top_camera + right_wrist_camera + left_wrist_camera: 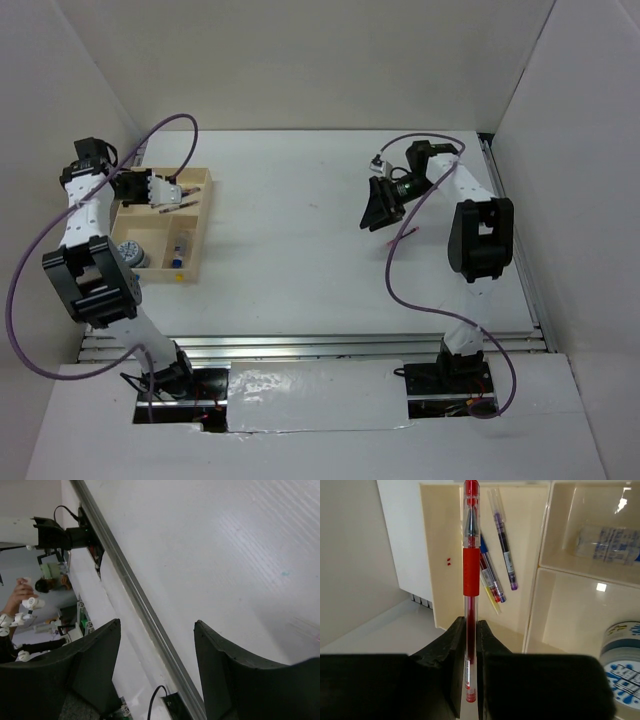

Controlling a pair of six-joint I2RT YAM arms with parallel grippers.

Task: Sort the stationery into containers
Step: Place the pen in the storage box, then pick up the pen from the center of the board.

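Since the left gripper [471, 626] is clamped shut on the red pen [471, 570], entry one reads: pen gripped near its tail, long axis running straight out from the fingers, capped end forward, above the long compartment of the tray [442, 585].
Same compartment: three pens [502, 545], roughly parallel.
Tray: near the left edge of the table [300, 230], toward its far corner.
Right gripper [157, 625]: jaws wide, holding nothing, well apart, right of centre.
Judged next: lower, release.
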